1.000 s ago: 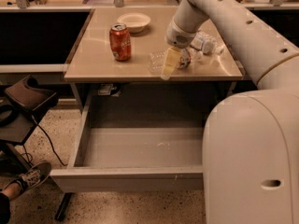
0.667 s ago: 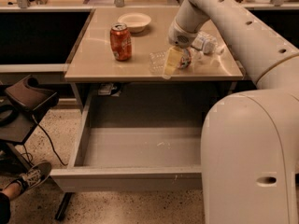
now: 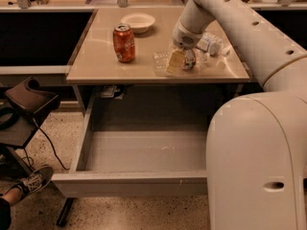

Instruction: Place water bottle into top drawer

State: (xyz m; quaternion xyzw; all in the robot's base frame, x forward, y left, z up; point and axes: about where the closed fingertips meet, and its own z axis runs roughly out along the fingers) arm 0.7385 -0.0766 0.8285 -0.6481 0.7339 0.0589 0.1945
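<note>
The water bottle, clear and crinkled with a red-and-dark band near its neck, lies on its side on the tan table, near the front edge and right of centre. My gripper is down at the bottle's middle, reaching in from the arm at the upper right, and covers part of it. The top drawer is pulled fully open below the table, and its grey inside is bare.
An orange-red soda can stands at the table's left-centre. A white bowl sits behind it. A bottle with a white-blue label lies just behind my gripper. My white base fills the lower right. A chair and a shoe are at the left.
</note>
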